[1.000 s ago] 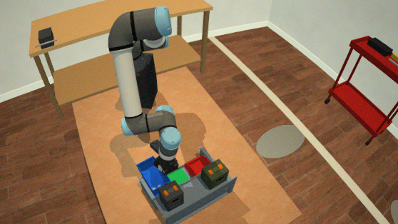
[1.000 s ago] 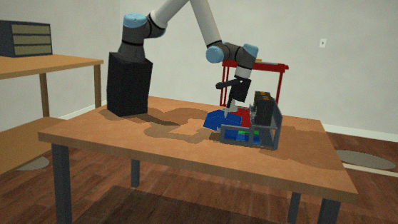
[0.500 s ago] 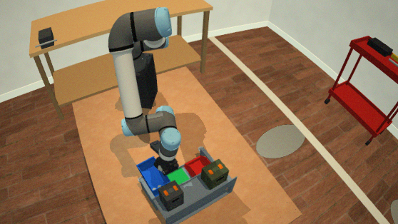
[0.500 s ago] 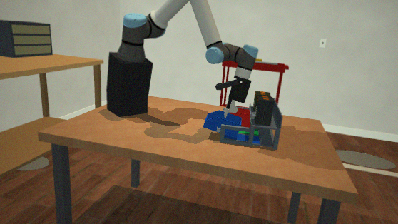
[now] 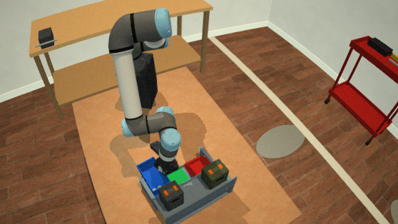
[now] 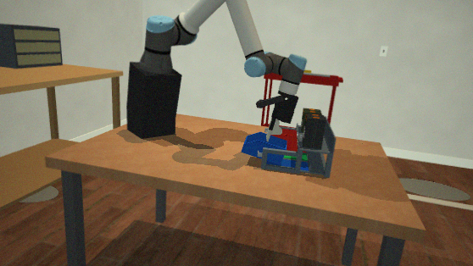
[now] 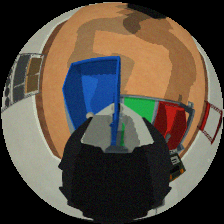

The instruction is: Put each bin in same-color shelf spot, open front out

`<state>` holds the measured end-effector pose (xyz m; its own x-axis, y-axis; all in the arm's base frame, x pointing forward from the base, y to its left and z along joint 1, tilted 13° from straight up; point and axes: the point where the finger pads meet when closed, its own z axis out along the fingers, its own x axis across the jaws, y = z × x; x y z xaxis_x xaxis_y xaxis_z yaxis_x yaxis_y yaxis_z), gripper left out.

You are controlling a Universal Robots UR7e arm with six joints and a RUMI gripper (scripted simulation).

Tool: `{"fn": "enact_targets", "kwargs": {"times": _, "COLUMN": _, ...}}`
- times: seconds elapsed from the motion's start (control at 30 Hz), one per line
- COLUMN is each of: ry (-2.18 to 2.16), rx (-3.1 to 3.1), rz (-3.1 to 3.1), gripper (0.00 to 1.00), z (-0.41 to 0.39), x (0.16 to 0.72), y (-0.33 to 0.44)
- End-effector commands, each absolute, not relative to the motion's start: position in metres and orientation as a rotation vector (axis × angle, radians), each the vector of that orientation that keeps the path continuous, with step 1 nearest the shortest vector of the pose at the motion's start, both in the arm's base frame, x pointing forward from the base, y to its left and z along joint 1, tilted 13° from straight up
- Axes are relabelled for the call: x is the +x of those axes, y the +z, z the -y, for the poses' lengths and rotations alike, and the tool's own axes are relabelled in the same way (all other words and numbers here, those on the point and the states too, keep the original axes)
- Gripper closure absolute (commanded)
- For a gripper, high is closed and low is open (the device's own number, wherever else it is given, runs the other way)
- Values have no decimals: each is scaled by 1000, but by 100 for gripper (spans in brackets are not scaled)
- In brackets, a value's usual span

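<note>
Blue bin [image 5: 152,176] [image 6: 264,144] [image 7: 92,90] tilted, long axis shelf-to-arm-base, open side up, gripper [image 5: 167,172] [image 6: 271,135] [image 7: 117,103] pinching bin's side wall

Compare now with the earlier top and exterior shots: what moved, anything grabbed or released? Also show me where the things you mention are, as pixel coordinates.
No clear movement. The fingers [image 6: 276,128] are closed on a side wall of the blue bin [image 5: 151,178] [image 6: 256,144] [image 7: 92,92], with no visible grab or release. The bin remains tilted, partly out of the shelf [image 5: 207,196] [image 6: 331,146] [image 7: 190,112]. The shelf looks unchanged too. Any tiny shift is too small to call.
</note>
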<state>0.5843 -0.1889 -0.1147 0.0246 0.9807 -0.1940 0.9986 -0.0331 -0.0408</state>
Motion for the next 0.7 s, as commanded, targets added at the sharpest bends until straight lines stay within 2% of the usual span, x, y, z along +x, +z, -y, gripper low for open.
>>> {"fn": "enact_targets", "kwargs": {"times": 0.0, "ry": -255, "rx": 2168, "rz": -2106, "gripper": 100, "z": 189, "x": 585, "y": -115}}
{"fn": "enact_targets", "kwargs": {"times": 0.67, "ry": -255, "rx": 2168, "rz": -2106, "gripper": 100, "z": 190, "x": 586, "y": -119}}
